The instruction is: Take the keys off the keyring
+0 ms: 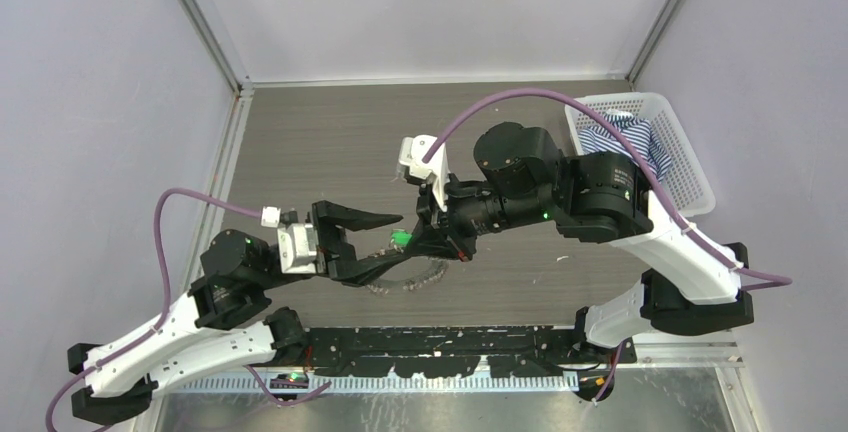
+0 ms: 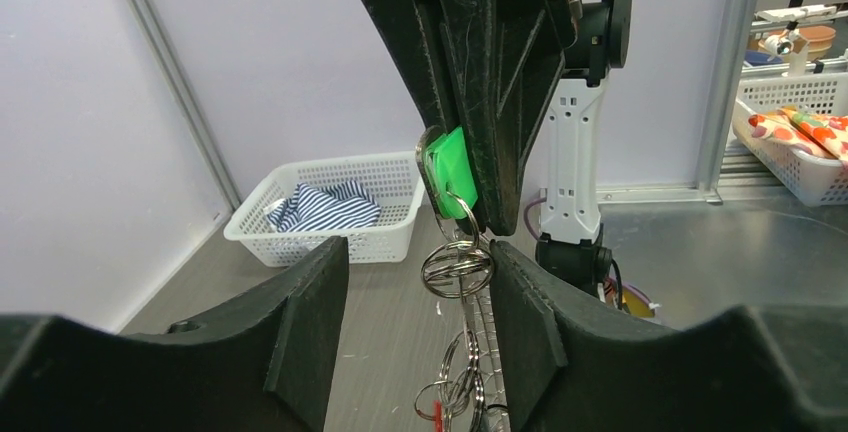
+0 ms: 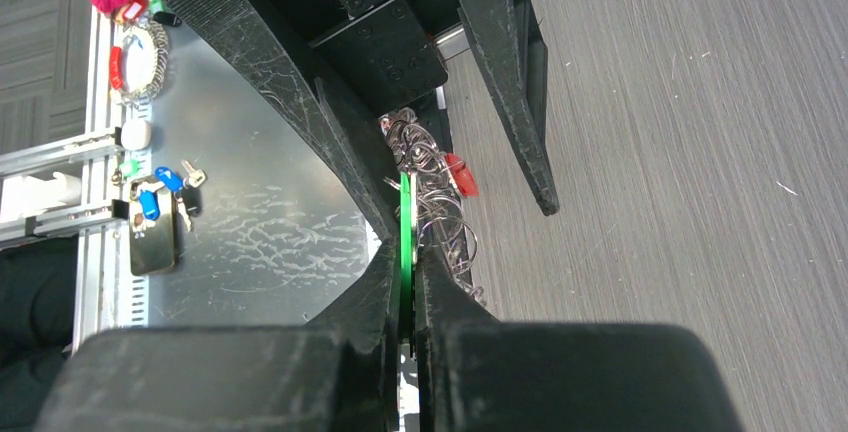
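While right tool (image 3: 407, 267) pinches green key (image 3: 405, 214): nothing's off yet far as I can see, so early in the job.
Right tool: jaws together, clamped flat on the green head. Comes in from 3 o'clock in top view, w/ the key held up off the surface (image 1: 330, 142).
Green key: edge-on btwn the fingers in right wrist view. In left wrist view it pokes out by the tool tip w/ a wire loop thru its hole.
Keyring (image 3: 440, 220): tangle of thin wire loops dangling just under green key, at 6 o'clock from it in left wrist view, and linked to it.
Rest of keyring: silvery toothed arc right below both tools, toward 6 o'clock of the surface. Can't tell if the low end rests on the surface or hangs free.
Red tab (image 3: 458, 174): small red bit in among the loops, unclear what it is.
Left tool (image 2: 418, 250): jaws apart, reaching in from 9 o'clock, one finger each side of the loops. Holds nothing; can't tell if it touches the wire.
Done: top of the bunch is up and held out for the other tool, that's abt it.
Left: every key, green one incl., has to come off. No loose key seen on the wood-grain surface.
Basket (image 1: 695, 177): white, striped cloth inside, 2 o'clock corner, well apart from the action.
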